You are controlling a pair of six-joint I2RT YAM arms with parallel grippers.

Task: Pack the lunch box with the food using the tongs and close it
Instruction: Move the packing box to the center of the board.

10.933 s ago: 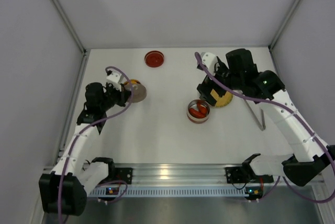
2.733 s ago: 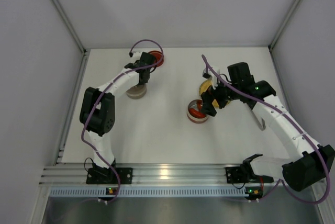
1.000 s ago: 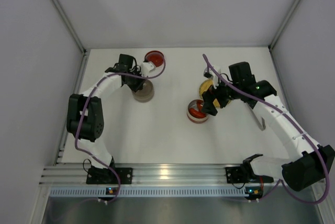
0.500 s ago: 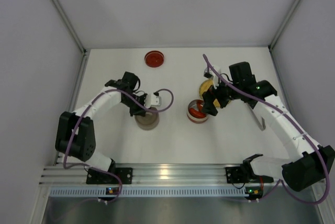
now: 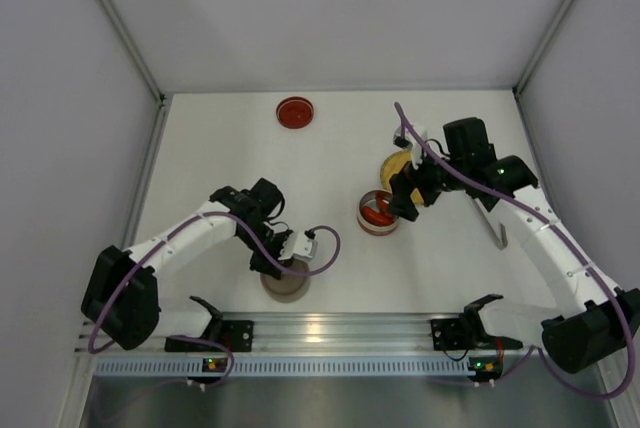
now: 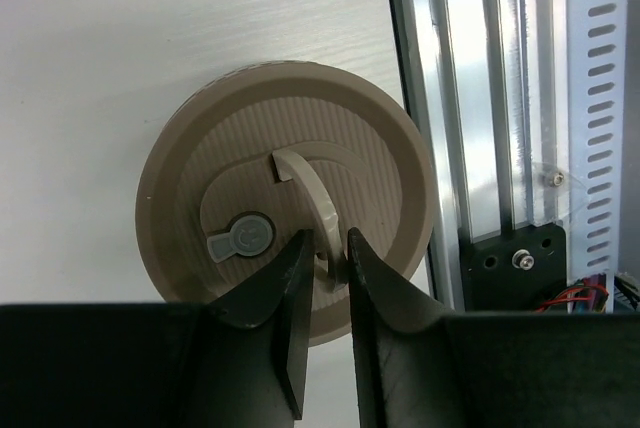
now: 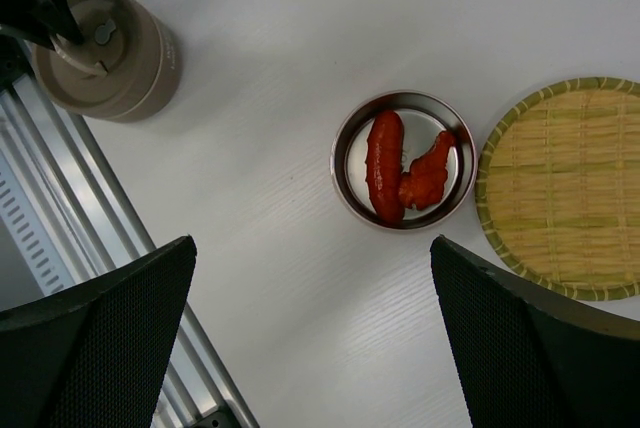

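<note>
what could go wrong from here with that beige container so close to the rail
1. The beige container sits at the table's near edge beside the rail. The left end effector has its fingers either side of the lid handle, so a sideways tug could tip the container onto the rail.
2. The tongs lie untouched at the far right, while the right end effector hangs open over the tin of red pieces. Reaching for the tongs might bump the tin.

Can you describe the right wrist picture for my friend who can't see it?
A small round metal tin holding two red food pieces sits on a white table, a yellow woven plate close beside it. A beige lidded container stands top left by a metal rail; the open right gripper frames the bottom.
</note>
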